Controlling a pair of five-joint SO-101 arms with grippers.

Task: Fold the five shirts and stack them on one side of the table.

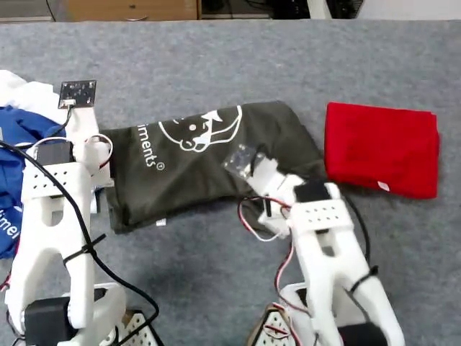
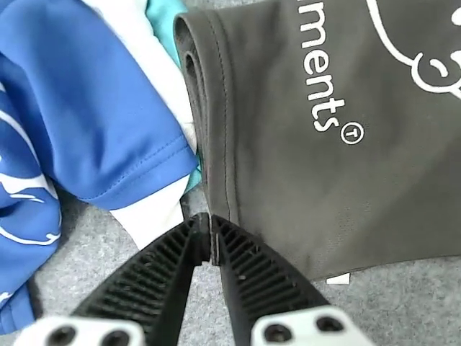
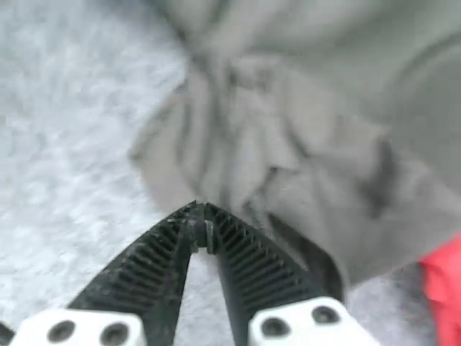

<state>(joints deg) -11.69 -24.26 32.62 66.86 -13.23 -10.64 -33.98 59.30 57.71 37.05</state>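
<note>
- The dark shirt (image 1: 209, 166), olive-grey cloth with a white print, lies slanted across the middle of the grey felt-covered table (image 1: 216, 65). It is doubled into a long band but not yet a compact square.
- The red shirt (image 1: 382, 148), a neat folded rectangle of cloth, sits just beside the dark shirt's right end; that looks like the stacking side.
- The blue shirt (image 2: 86, 108), a glossy crumpled one, is heaped with a white shirt (image 1: 25, 90) at the left edge, touching the dark shirt's hem.
- The left claw (image 2: 209, 241) has its ribbed tips pressed together right at the hemmed corner of the dark shirt. I cannot tell whether any cloth is caught between them.
- The right claw (image 3: 202, 227) is likewise closed tip to tip over the bunched, wrinkled end nearest the red shirt, with the cloth gripped between its tips.
- The step in hand is likely the cross fold, one end carried over the other.
- To do it well, each claw should hold both layers at its corner, not the top layer alone.
- The wrinkled right end wants pulling flat first, or the crease will set crooked.
- Lift both corners level and together, keeping the band taut between them.
- At the left, take care not to pinch the blue or white cloth along with the hem.
</note>
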